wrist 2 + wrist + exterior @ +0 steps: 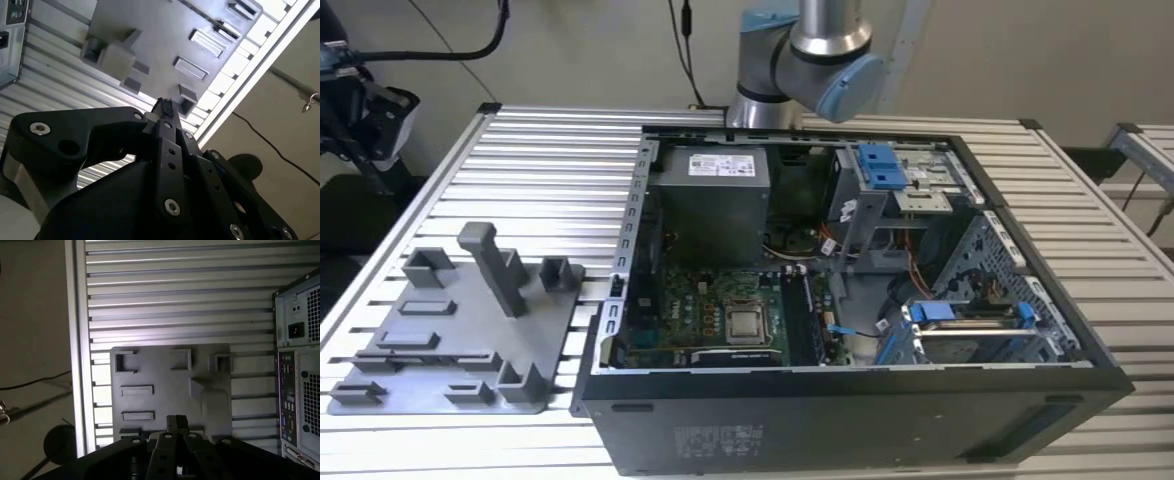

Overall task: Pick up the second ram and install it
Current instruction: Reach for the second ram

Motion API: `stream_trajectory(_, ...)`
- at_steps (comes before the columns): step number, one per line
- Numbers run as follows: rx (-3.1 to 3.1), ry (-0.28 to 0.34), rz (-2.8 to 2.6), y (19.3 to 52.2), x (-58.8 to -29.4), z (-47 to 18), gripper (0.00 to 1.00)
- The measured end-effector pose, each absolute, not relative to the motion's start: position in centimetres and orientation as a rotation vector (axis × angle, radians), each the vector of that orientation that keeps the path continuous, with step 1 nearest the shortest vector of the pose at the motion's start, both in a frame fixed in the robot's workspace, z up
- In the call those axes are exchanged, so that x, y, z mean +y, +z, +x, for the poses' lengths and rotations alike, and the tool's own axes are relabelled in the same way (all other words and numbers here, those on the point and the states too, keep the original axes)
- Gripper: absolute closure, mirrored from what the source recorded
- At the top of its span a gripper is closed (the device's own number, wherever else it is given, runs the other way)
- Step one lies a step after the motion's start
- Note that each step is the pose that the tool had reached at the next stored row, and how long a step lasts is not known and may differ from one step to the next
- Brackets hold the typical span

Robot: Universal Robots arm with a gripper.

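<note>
Closure is the plain fact at the gripper [176,423]: in both wrist views its two fingertips [161,107] sit pressed close, with no gap that I can see. I make out nothing clamped between them, though a thin board held edge-on there would be hard to tell from the dark pads. Straight out beyond the tips, and well apart from them, lies the grey tray [165,370] on the slatted table [175,290]. The gripper hangs high over the tray and touches nothing. Two shallow oblong holder blocks [136,390] on the tray have their long sides along the line on which the two fingers face each other, as far as I can judge. The computer case [300,365] stands beside the tray, its rear panel cut off at the picture's edge. Where the second ram is I cannot tell. The tray's pockets read as plain grey but two of them seem to hold a dark stick. In the exterior view the long black slots [807,320] beside the processor socket [747,325] on the green motherboard [707,300] are too dark to show whether a stick is seated. Black hardware [347,100] at the exterior view's left edge is cut off; it may be the arm's wrist, but that is a guess.
</note>
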State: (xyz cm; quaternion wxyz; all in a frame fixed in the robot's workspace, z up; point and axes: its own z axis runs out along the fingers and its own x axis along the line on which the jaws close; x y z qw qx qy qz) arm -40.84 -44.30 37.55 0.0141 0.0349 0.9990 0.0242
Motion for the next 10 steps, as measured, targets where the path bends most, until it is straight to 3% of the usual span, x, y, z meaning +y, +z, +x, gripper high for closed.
stream_trajectory(10, 3.111, 0.075, 0.109, 37.6, -45.5, -40.8, 0.89)
